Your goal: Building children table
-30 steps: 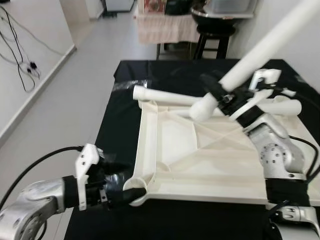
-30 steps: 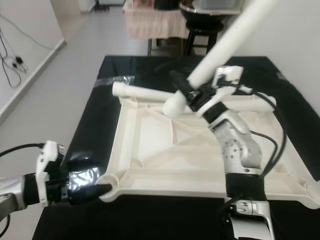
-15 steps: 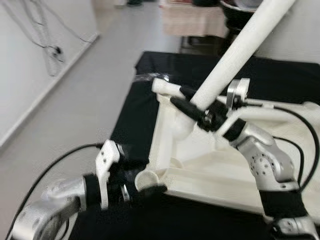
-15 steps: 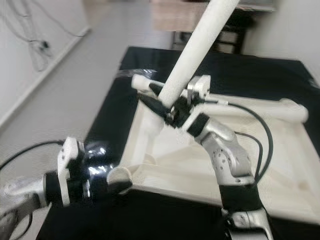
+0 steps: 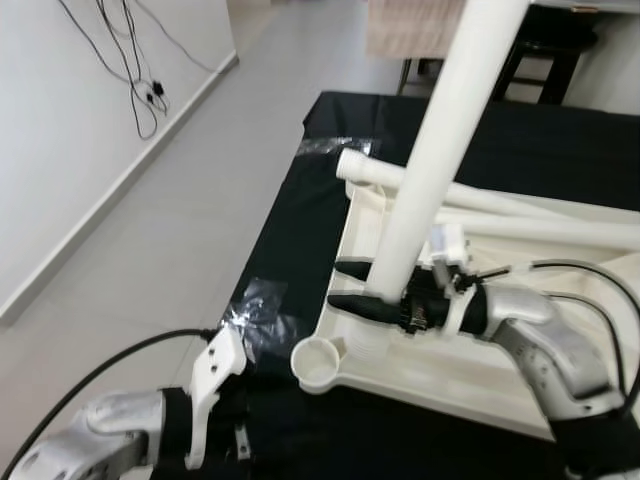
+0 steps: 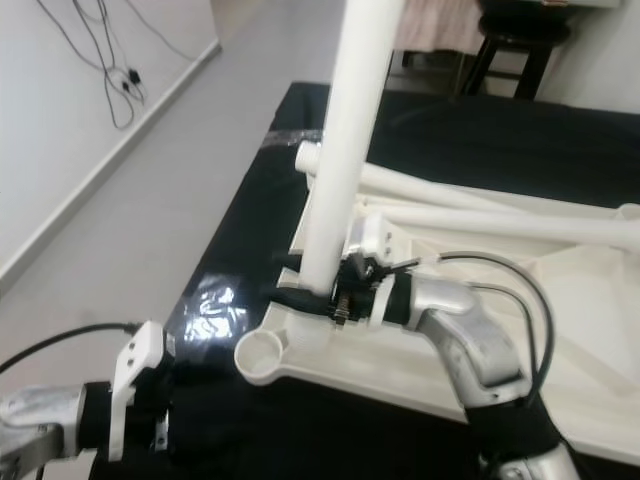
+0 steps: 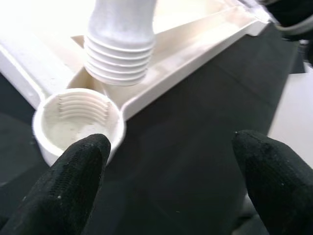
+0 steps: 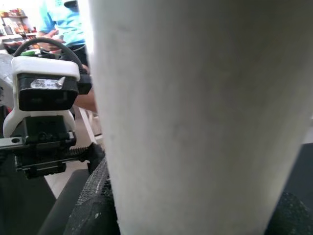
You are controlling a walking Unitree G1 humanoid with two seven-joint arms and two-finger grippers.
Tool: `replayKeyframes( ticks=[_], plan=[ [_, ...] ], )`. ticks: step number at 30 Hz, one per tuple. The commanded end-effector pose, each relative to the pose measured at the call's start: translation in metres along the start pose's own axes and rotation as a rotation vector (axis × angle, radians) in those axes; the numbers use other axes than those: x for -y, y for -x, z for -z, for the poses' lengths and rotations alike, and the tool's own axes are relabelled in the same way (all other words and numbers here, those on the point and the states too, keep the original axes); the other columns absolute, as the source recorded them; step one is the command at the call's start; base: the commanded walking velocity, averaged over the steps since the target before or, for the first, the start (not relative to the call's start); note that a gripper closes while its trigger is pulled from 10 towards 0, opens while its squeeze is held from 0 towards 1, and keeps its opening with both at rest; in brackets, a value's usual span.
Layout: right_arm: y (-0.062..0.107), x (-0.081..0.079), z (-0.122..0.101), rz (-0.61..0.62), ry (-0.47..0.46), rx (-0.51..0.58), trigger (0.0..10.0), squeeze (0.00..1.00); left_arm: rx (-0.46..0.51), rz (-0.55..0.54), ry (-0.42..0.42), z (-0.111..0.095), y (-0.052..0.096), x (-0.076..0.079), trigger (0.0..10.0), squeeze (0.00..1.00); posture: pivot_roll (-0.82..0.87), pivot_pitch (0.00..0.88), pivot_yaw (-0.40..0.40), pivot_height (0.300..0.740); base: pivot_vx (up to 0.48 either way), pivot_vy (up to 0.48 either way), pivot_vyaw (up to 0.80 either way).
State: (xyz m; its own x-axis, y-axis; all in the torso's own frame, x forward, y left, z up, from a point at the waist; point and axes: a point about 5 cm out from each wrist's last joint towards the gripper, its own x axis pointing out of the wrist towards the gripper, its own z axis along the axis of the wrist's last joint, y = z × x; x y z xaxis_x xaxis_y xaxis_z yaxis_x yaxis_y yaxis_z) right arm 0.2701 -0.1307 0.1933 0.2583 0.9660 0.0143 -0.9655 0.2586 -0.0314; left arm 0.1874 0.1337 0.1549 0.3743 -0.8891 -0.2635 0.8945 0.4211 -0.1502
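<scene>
leg (image 5: pixel 440 150) now upright | right gripper (image 5: pixel 362 287) clamps it | left gripper (image 7: pixel 166 181) apart | black tabletop (image 5: pixel 300 215)

Head pair looking down, wrist views close, all sharing table leg (image 5: pixel 440 150)

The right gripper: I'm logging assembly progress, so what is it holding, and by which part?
The right gripper holds a white table leg upright, its fingers clamped around the lower shaft, just above the threaded end.

left gripper (image 7: pixel 166 176): low, jaws apart | right gripper (image 5: pixel 362 288): jaws clamped, forearm level
</scene>
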Motion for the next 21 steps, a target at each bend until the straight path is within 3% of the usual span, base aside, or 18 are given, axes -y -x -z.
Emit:
replayKeyframes(
  ticks=[1,5,7,12,19,21],
  plan=[
    [-0.004,0.001,-0.006,0.019,0.051,0.016,10.0,0.00,-0.022,-0.038,0.009,0.004,-0.001,-0.002,10.0,0.00,0.06,0.161,-0.021,0.740,0.000,0.000,0.00],
    [-0.005,0.014,-0.007,0.137,0.069,0.041,10.0,0.00,0.000,-0.119,-0.001,0.003,-0.005,-0.009,10.0,0.00,0.07,0.166,-0.020,0.740,0.000,0.000,0.00],
    [-0.003,0.026,-0.011,0.249,0.067,0.092,10.0,0.00,0.054,-0.233,0.006,-0.004,-0.009,-0.020,10.0,0.00,0.06,0.163,-0.021,0.740,0.000,0.000,0.00],
    [0.000,0.031,-0.017,0.312,0.063,0.135,10.0,0.00,0.116,-0.327,0.009,-0.012,-0.014,-0.030,10.0,0.00,0.05,0.157,-0.027,0.740,0.000,0.000,0.00],
    [0.001,0.033,-0.023,0.344,0.075,0.166,10.0,0.00,0.165,-0.385,0.017,-0.021,-0.018,-0.038,10.0,0.00,0.04,0.148,-0.025,0.740,-0.480,0.000,0.00],
    [0.000,0.035,-0.026,0.368,0.083,0.186,10.0,0.00,0.245,-0.415,0.008,-0.029,-0.018,-0.043,10.0,0.00,0.03,0.138,-0.024,0.740,-0.322,0.000,0.00]
  ],
)
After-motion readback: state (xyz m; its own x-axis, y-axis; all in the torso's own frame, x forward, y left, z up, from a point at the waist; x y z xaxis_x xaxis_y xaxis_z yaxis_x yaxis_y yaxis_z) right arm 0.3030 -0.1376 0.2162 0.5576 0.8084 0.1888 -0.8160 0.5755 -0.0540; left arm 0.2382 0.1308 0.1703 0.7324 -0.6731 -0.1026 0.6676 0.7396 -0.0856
